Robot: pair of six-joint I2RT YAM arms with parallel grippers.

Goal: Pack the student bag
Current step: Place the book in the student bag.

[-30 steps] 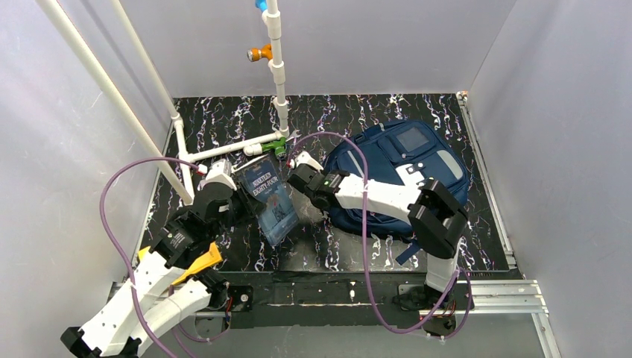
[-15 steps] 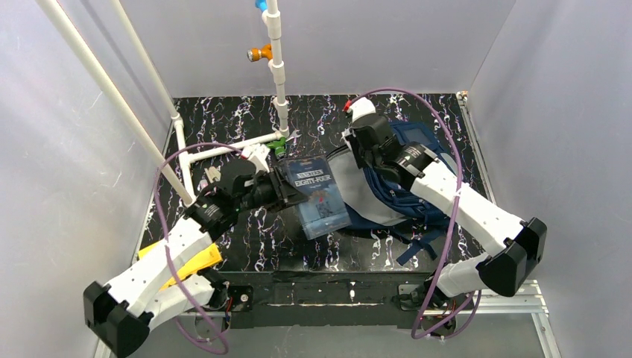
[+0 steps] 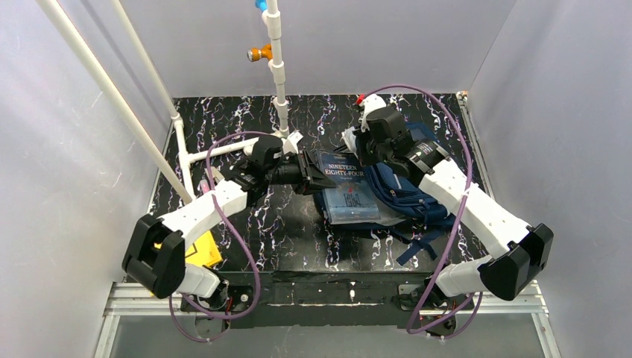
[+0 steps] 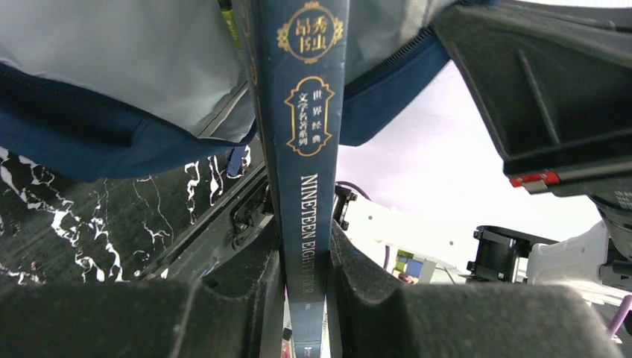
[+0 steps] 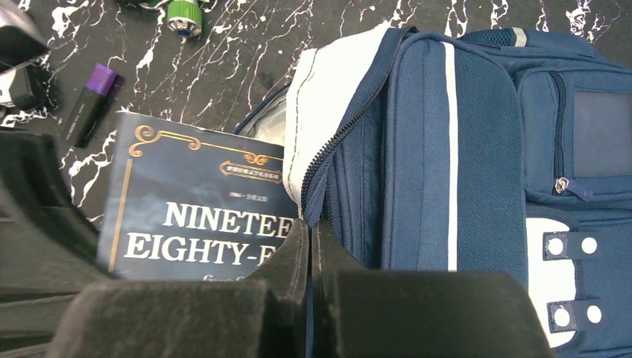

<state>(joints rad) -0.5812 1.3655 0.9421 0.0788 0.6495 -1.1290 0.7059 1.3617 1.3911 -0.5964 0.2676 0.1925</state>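
The navy student bag (image 3: 417, 175) lies at the right of the marbled table, its main opening lifted toward the left. My right gripper (image 3: 363, 155) is shut on the bag's zipper edge (image 5: 313, 201) and holds the flap up. My left gripper (image 3: 317, 176) is shut on the spine of a dark blue book, "Nineteen Eighty-Four" (image 3: 349, 192). The book's far end sits inside the bag's mouth, against the pale grey lining (image 4: 134, 60). The spine (image 4: 305, 186) runs straight out between my left fingers. The book's cover also shows in the right wrist view (image 5: 194, 216).
A white pipe frame (image 3: 279, 82) stands at the back centre with a green fitting at its foot (image 5: 183, 16). A purple-capped marker (image 5: 91, 108) lies on the table left of the book. A yellow object (image 3: 201, 252) lies by the left arm's base.
My left gripper has carried the book rightward from the table's left-centre into the bag's mouth. My right arm swung from just left of the bag to its far left edge and lifted the flap.
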